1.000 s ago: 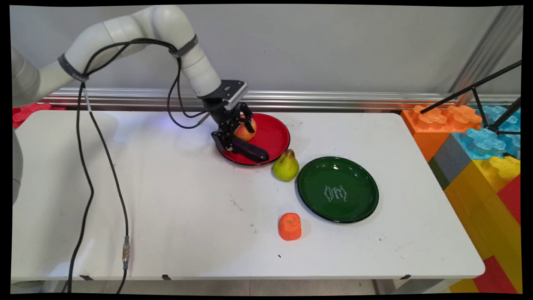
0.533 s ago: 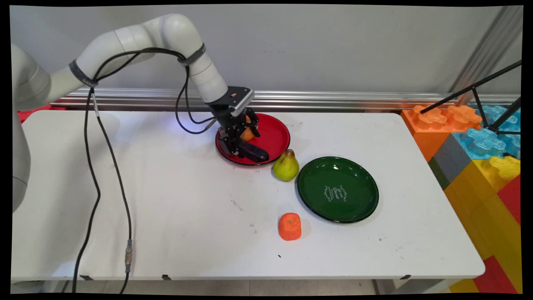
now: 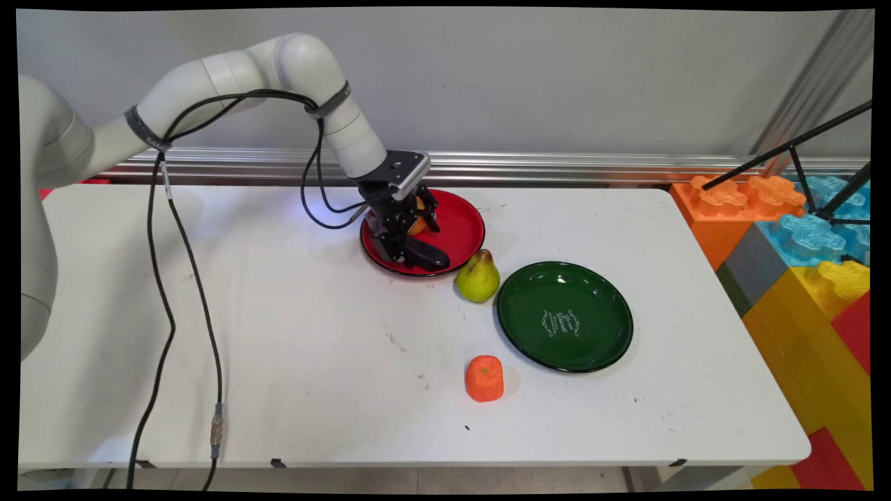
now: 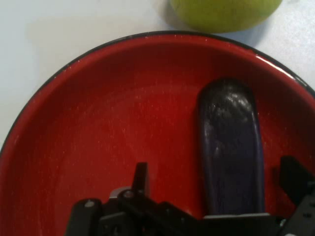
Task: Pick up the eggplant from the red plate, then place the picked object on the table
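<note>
**Eggplant between spread fingers on the red plate**

Far left: black cables (image 3: 161,278), slack, draped off the arm down past the near edge of the table (image 3: 313,334). Matte white top, lightly scuffed.

Further right, at the far side: gripper (image 3: 407,240) low over the red plate (image 3: 463,229), fingers (image 4: 141,173) released and apart, gripping nothing. Eggplant (image 4: 231,147) lying flat in the plate between them, nearer the right-hand finger in the hand view. Dark purple-black, oblong, round-ended, with a dull sheen. Plate glossy enamel, shallow, black-rimmed. Orange-red fruit (image 3: 419,224) also on the plate, mostly hidden behind the gripper, round.

Judged from this pose: worth centring before any squeeze, since off-centre contact would likely skid a smooth, rounded body across slick enamel. Best taken across the narrow width, gently.

Just beside the plate's near right rim: pear (image 3: 477,278), green-yellow, upright, waxy. Nearer and well apart: small orange fruit (image 3: 484,378), ridged. Right of the pear: green plate (image 3: 598,327), glossy, white lettering at the centre. Far right, off the table: big studded blocks (image 3: 800,278) in several colours.
</note>
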### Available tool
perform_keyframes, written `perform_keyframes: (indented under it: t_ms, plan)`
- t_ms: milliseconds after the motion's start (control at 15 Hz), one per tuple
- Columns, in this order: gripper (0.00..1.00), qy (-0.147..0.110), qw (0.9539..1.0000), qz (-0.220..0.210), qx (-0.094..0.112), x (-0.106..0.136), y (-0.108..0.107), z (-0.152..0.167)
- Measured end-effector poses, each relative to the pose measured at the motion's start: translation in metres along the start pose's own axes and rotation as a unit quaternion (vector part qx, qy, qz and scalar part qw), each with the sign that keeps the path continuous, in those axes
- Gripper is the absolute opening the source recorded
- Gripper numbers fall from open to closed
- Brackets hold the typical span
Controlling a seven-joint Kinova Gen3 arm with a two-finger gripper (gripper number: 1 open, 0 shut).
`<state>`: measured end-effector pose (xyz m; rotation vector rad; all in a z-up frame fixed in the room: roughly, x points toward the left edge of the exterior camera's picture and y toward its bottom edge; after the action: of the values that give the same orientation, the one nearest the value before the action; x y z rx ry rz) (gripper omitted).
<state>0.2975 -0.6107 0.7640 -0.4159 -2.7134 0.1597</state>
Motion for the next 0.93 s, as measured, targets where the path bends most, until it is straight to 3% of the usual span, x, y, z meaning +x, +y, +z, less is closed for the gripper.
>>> perform_keyframes:
  t_ms: [400,467,933]
  plan:
    - [1.0,0.002,1.0,0.002,0.0,0.0004,0.0023,0.0024]
    - [0.0,0.003,1.0,0.001,-0.001,0.0007,0.0025,0.0025]
    - [0.0,0.004,1.0,-0.002,-0.002,0.0018,0.0041,-0.0001]
